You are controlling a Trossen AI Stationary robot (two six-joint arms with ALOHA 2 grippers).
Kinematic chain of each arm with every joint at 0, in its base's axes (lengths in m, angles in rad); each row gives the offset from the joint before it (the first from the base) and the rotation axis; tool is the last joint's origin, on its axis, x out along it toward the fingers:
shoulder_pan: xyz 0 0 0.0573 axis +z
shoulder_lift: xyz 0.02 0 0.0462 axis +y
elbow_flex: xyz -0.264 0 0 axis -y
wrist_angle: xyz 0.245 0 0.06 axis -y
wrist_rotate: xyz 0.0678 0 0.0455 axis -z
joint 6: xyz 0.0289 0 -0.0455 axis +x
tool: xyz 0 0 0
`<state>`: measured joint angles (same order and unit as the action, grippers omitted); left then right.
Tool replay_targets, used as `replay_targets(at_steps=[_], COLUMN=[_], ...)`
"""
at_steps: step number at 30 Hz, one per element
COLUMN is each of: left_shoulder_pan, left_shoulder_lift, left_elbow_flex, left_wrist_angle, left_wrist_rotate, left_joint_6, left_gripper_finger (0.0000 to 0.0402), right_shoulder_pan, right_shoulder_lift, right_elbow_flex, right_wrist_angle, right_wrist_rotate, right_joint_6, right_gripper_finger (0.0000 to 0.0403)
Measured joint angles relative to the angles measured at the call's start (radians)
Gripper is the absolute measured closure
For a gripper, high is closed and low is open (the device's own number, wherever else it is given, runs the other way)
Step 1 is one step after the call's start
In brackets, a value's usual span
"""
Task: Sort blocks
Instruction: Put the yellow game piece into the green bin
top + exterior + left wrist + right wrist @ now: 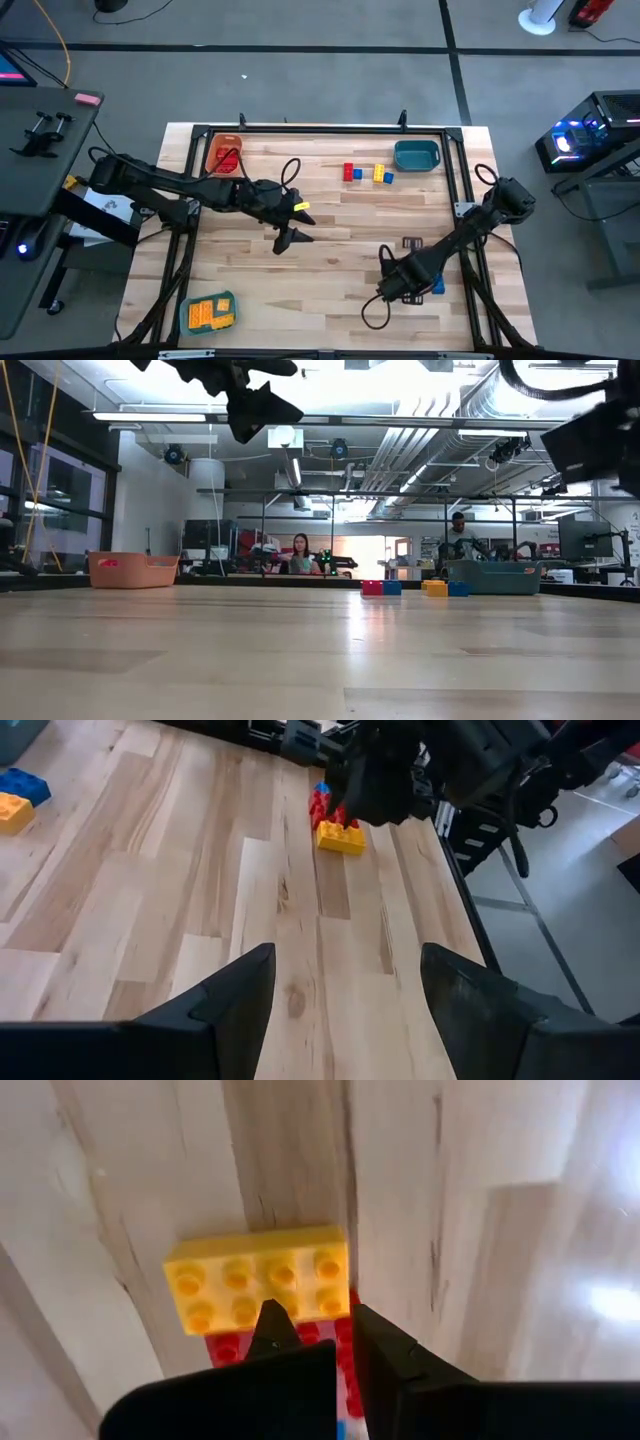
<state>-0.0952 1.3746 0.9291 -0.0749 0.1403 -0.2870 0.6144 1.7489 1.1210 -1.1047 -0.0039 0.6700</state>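
Distance decided it: my left hand (290, 240) hung released over mid-surface (330, 220), well apart from every block. To its right, the right hand (385, 293) sat clenched, grasping nothing that I could see, directly above a yellow block (258, 1280) with red blocks (340, 1350) touching it, the yellow one's long axis crosswise to the fingers. More blocks (366, 173) lay beside the teal tray (416, 155). I read no writing.

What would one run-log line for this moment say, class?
left tool: open, hovering mid-table | right tool: shut, low by yellow block and red block | loose blocks beside teal tray
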Motion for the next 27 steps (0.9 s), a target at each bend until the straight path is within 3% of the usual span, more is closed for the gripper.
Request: replay_targets(at_steps=[10,17,24,27], left_shoulder_pan=[-0.012,-0.037,-0.051,-0.051], left_shoulder_lift=[0.0,0.0,0.0,0.0], left_elbow_flex=[0.0,0.0,0.0,0.0], left_wrist_angle=[-0.003,-0.008,-0.01,-0.016], left_wrist_rotate=[-0.004,-0.005,-0.012,-0.013], left_joint_6=[-0.08,-0.103,-0.105,-0.093], left_gripper_finger=[0.0168,0.0168,0.0168,0.0168], right_shoulder_pan=[-0.014,-0.074,-0.111,-0.11], right_shoulder_lift=[-0.005,0.001,0.002,0.001], right_elbow_flex=[-0.045,-0.03,0.112,0.195], right_wrist_angle=[0.195,0.391,0.266,0.196], right_wrist_rotate=[0.027,0.058,0.101,0.116], right_joint_6=[-0.123,-0.544,-0.609,-0.51], right_gripper_finger=[0.0403,0.0403,0.0403,0.0403])
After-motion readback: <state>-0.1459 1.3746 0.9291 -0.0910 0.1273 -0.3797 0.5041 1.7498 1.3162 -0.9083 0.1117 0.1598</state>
